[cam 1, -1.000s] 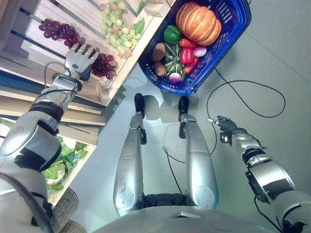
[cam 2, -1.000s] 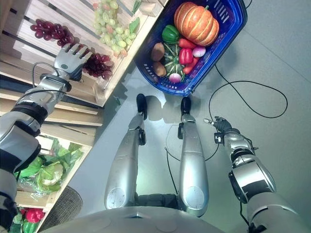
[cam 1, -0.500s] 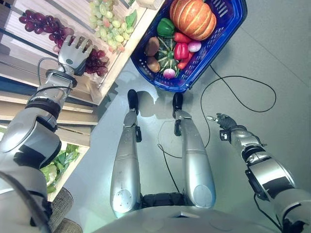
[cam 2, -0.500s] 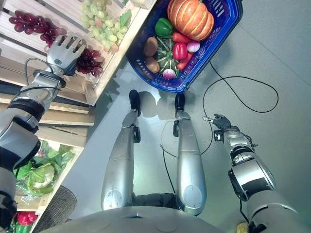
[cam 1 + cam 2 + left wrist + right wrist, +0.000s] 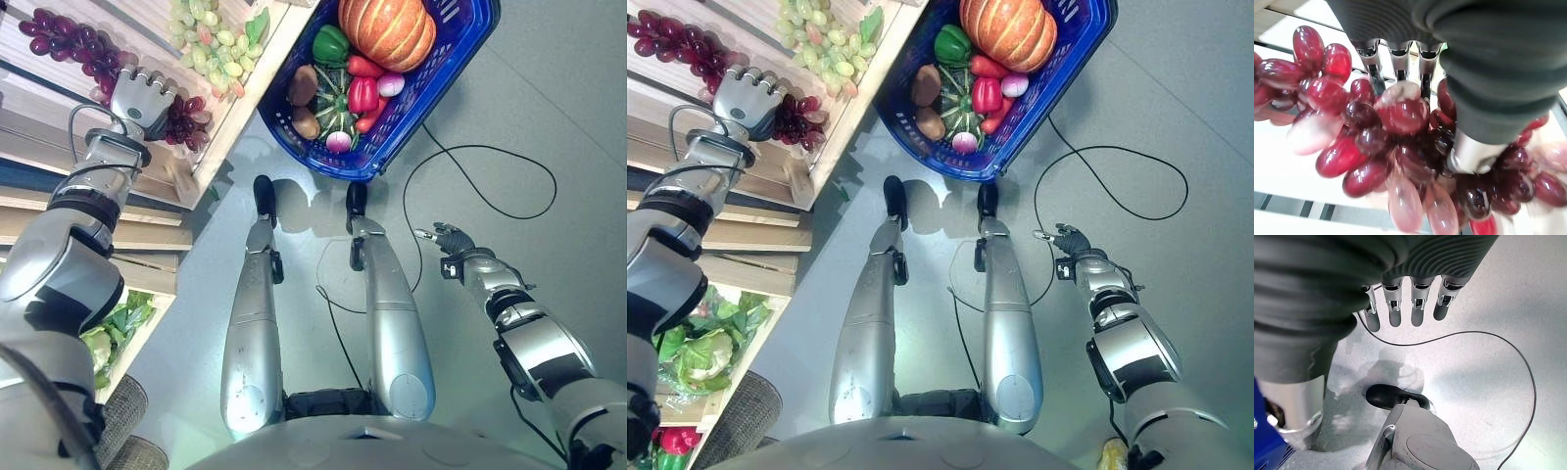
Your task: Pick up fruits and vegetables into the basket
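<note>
Silver-grey arms, dark ribbed wrist covers

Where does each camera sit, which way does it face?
Left eye view: on the head, looking down at the blue basket, wooden shelf and floor; both arms show.
Right eye view: same scene, a little aside.
Left wrist view: on the left wrist, along the left hand into red grapes.
Right wrist view: on the right wrist, along the right hand toward the floor.
Shared: both eye views and the left wrist view show the red grapes.
</note>
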{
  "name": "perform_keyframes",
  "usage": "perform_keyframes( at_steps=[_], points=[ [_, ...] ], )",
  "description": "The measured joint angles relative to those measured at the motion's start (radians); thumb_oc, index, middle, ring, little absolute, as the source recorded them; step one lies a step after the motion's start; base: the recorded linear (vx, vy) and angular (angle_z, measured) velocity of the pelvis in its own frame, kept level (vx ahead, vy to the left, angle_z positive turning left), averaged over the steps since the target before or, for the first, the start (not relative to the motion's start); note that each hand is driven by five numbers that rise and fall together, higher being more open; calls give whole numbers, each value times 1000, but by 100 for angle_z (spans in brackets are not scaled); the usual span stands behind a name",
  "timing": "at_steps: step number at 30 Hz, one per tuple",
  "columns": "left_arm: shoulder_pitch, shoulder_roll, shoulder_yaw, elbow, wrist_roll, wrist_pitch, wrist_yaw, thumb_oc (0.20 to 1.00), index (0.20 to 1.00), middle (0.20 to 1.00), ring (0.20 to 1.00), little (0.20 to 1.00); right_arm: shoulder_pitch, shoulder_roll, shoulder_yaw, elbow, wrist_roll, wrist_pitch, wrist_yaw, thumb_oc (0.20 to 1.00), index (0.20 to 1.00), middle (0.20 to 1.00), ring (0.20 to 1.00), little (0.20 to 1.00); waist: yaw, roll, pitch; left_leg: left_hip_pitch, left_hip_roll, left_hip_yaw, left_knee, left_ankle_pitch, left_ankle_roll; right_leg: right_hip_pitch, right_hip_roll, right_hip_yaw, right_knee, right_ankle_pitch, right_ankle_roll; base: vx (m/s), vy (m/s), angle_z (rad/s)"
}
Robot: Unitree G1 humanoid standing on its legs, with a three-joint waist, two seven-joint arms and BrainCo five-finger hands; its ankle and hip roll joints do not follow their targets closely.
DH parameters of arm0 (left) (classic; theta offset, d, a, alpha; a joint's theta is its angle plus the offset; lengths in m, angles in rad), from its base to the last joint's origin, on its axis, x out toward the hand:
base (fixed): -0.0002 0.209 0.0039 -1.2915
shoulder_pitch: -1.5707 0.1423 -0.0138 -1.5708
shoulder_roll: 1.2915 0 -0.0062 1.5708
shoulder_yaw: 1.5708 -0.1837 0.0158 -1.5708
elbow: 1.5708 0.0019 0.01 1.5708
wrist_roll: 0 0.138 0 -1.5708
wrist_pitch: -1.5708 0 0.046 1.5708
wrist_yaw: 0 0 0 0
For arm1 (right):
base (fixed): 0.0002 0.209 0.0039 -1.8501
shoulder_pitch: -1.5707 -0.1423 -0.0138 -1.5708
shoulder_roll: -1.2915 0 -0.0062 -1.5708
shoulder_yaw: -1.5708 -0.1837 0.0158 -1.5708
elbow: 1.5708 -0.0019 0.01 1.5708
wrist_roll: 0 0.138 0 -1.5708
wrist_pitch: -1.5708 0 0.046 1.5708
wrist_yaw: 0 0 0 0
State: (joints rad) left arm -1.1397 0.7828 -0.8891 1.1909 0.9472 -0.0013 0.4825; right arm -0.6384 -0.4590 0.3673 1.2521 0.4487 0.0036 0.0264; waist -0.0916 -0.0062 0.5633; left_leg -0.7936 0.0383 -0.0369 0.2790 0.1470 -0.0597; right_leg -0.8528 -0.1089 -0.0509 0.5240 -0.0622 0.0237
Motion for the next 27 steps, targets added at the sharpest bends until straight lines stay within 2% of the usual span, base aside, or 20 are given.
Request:
perform_keyframes(
  at_steps=[6,18,21,23,25,27],
  points=[
    [-14,0,1,6,-2,42,-39,200,200,200,200,200,0,0,0,0,0,-4,0,1000,1000,1000,1000,1000,4,0,0,-7,-1,3,0,0,0,-12,0,5,2,0,0,0,0,0],
    [-11,0,2,9,-31,42,-54,200,200,200,200,200,-2,0,0,-1,1,-4,1,1000,1000,1000,1000,1000,6,0,0,-9,-2,3,0,0,0,-13,-1,5,4,0,0,0,0,0],
    [-1,-5,35,6,-283,38,-69,200,200,200,200,200,-2,0,0,-1,3,-5,1,1000,1000,1000,1000,1000,6,0,0,-9,-1,2,0,0,0,-13,0,5,5,0,0,0,0,0],
    [11,-10,99,8,-550,34,-91,200,200,200,200,200,-3,0,0,-1,3,-6,1,1000,1000,1000,1000,1000,7,0,0,-9,-1,1,0,0,0,-13,0,5,5,0,0,12,-47,1],
    [27,-18,211,7,-772,5,-123,200,200,200,200,200,-2,1,0,-1,5,-13,1,1000,1000,1000,1000,1000,9,0,0,-8,-1,-2,2,1,-1,-11,0,2,6,0,-1,13,-62,2],
    [62,-28,336,-6,-983,-50,-156,200,200,200,200,200,1,5,-7,-4,21,-29,-2,1000,1000,1000,1000,1000,6,0,0,-5,-1,-11,7,2,-4,-1,0,-3,6,0,-1,12,-39,5]
  ],
)
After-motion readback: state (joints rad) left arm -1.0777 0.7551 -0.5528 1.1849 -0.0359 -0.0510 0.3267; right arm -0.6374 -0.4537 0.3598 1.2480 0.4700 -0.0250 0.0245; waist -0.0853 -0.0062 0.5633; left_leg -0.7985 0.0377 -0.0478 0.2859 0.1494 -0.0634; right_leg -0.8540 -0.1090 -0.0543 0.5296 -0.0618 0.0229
